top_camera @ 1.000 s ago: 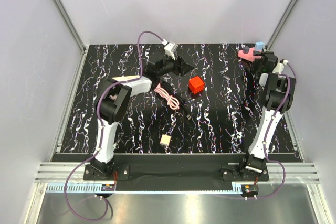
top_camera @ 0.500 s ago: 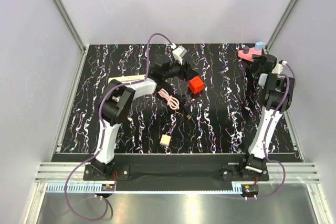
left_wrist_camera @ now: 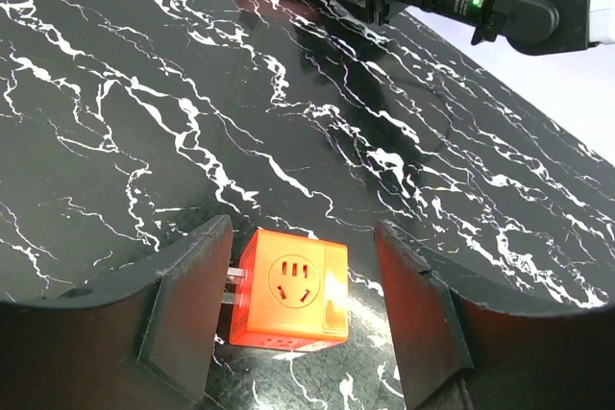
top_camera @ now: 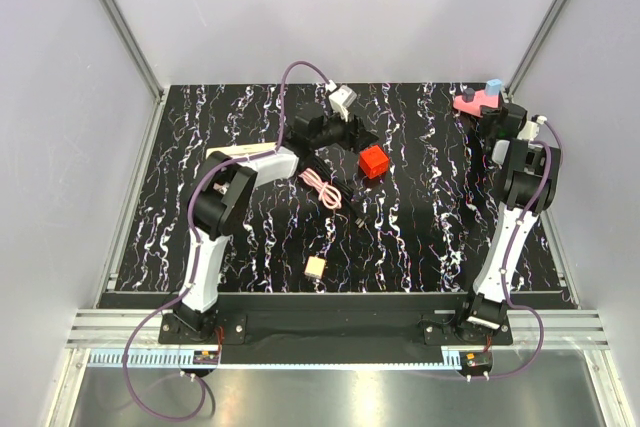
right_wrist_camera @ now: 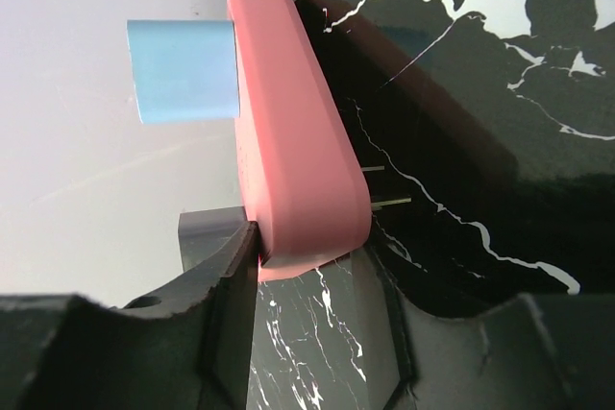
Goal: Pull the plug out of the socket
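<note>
Left claw (left_wrist_camera: 303, 314) nearer cube (top_camera: 374, 161), beyond socket (top_camera: 238, 151)

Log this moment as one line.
left fingers open above red cube | right fingers astride pink block, grip unclear | socket ungripped

The left arm (top_camera: 222, 197) bends at the elbow and reaches toward the middle of the far edge of the tabletop (top_camera: 420, 237). The left hand (left_wrist_camera: 300, 235) is held above the tabletop, its fingers (left_wrist_camera: 187, 304) spread wide. The right arm (top_camera: 515, 212) stretches along the right edge to the far right corner. There the right hand (right_wrist_camera: 307, 261) is closed on the end of a pink block (right_wrist_camera: 293, 141).
</note>
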Action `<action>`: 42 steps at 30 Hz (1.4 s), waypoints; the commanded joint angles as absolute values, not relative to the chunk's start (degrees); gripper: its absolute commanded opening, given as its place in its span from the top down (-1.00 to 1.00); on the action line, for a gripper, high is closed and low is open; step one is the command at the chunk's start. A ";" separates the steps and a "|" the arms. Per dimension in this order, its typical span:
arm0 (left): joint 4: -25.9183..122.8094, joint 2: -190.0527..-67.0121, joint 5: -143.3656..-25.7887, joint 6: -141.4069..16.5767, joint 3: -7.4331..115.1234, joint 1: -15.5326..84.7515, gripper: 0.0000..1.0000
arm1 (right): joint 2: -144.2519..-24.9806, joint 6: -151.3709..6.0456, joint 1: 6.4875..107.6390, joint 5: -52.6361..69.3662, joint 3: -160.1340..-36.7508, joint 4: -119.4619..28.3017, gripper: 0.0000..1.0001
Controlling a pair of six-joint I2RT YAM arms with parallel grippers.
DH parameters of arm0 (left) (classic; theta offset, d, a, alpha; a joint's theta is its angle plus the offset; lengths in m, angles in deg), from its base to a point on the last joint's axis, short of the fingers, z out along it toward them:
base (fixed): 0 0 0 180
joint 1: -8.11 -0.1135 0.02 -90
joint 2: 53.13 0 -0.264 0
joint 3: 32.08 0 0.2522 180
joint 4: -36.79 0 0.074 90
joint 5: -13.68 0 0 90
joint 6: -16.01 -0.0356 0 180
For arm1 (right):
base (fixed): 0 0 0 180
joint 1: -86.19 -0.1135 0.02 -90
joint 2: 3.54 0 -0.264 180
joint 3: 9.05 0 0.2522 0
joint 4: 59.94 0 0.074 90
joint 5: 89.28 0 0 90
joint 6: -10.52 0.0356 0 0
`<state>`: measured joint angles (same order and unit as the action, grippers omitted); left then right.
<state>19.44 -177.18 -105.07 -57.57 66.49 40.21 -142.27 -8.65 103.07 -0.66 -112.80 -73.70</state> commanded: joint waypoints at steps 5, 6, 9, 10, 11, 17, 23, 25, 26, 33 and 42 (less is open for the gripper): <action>19.87 -176.44 -102.07 -61.51 69.65 40.98 -0.29 | -143.02 -11.63 102.80 0.63 -113.78 -67.18 1.00; 20.14 -176.35 -101.81 -61.95 69.65 40.98 -0.29 | -142.23 -11.36 102.71 1.07 -113.08 -67.36 1.00; 20.49 -175.74 -101.45 -62.57 69.04 41.07 -0.30 | -137.93 -9.35 102.54 3.88 -106.15 -71.56 1.00; 20.49 -175.47 -101.37 -62.92 68.60 41.24 -0.31 | -136.62 -8.30 102.45 4.41 -101.26 -72.88 1.00; 20.40 -174.60 -101.10 -63.18 67.99 41.33 -0.32 | -133.73 -8.02 102.19 4.42 -98.68 -74.81 1.00; 15.66 -166.61 -93.38 -65.82 56.04 41.95 -0.40 | -119.86 -9.68 101.83 6.61 -80.31 -78.61 1.00; 10.83 -158.09 -93.91 -62.04 44.27 44.05 -0.38 | -102.89 -16.28 101.83 8.10 -64.57 -74.14 1.00; 11.70 -153.44 -91.01 -60.99 40.75 46.51 -0.36 | -98.74 -18.56 101.83 9.94 -58.78 -73.16 1.00; 11.44 -151.67 -88.64 -59.42 37.26 47.39 -0.36 | -95.24 -19.09 101.83 10.74 -56.84 -72.98 1.00; 16.43 -139.62 -77.21 -53.17 26.68 59.94 -0.36 | -80.54 -27.86 101.83 16.36 -44.88 -64.12 1.00; 28.66 -139.52 -73.33 -51.06 31.94 68.75 -0.38 | -63.75 -28.15 101.83 20.32 -38.63 -52.50 1.00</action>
